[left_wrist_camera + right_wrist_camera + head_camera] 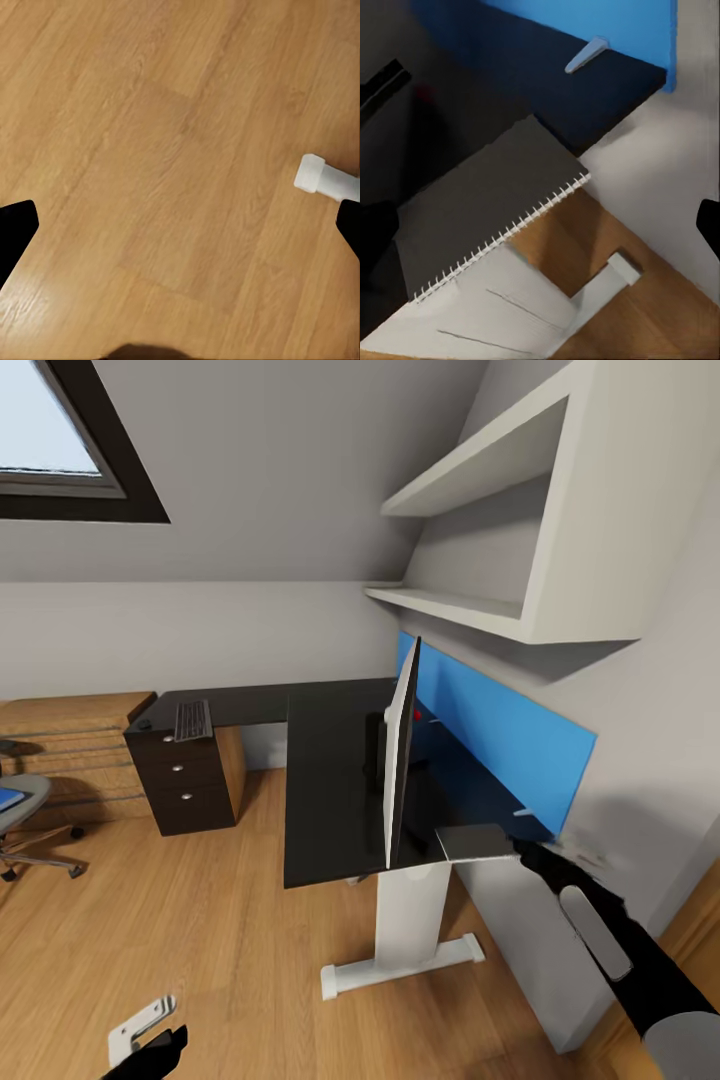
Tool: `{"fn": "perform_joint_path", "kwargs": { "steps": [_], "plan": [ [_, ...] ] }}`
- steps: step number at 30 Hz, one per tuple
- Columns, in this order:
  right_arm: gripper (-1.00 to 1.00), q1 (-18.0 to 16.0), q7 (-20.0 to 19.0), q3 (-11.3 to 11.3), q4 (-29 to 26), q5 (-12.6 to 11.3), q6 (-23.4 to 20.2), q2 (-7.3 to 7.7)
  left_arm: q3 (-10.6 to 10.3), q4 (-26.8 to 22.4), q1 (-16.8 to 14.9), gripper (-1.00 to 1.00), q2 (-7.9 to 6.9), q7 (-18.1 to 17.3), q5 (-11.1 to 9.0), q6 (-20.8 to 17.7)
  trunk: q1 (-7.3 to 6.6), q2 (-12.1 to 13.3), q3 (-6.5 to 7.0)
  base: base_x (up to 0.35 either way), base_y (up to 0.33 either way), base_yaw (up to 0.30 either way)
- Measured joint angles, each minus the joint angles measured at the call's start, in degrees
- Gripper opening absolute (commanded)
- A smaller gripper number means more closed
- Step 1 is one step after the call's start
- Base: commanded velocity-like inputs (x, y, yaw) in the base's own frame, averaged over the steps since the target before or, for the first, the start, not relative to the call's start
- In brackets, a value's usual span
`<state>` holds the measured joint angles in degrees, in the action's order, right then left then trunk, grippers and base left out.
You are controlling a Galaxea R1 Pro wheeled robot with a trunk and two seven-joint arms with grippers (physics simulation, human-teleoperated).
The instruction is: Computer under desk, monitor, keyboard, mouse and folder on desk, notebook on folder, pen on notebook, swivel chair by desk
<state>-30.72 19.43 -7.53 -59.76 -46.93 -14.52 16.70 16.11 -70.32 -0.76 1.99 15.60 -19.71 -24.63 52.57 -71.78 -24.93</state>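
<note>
ceiling: we see a sloped grey ceiling, dark-framed skylight far left
walls: pale grey wall
floor: warm wood plank floor, evenly lit
shelves: white wall shelves upper right
drawers: black drawer unit with silver knobs, left
shelving: low light-wood shelving far left

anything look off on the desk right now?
Yes. The notebook hangs past the desk corner near the right gripper, partly over the floor. The keyboard lies on the black drawer unit, away from the monitor.
</note>
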Motion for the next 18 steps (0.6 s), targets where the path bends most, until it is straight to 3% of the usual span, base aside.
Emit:
{"fn": "perform_joint_path", "kwargs": {
  "steps": [8,18],
  "plan": [
    [1.00,-0.01,-3.58,6.88,2.85,-4.54,-0.37,0.00,-0.07,1.21,0.00,1.00,0.07,0.05,0.46,1.72,1.76,-3.21,-1.44,0.000,0.000,0.000],
    [1.00,-0.02,-5.18,8.87,5.15,-12.14,-2.94,0.23,-0.15,1.56,0.00,1.00,0.08,0.08,0.84,1.97,3.96,-7.23,-3.23,0.000,0.000,0.000]
  ]
}}
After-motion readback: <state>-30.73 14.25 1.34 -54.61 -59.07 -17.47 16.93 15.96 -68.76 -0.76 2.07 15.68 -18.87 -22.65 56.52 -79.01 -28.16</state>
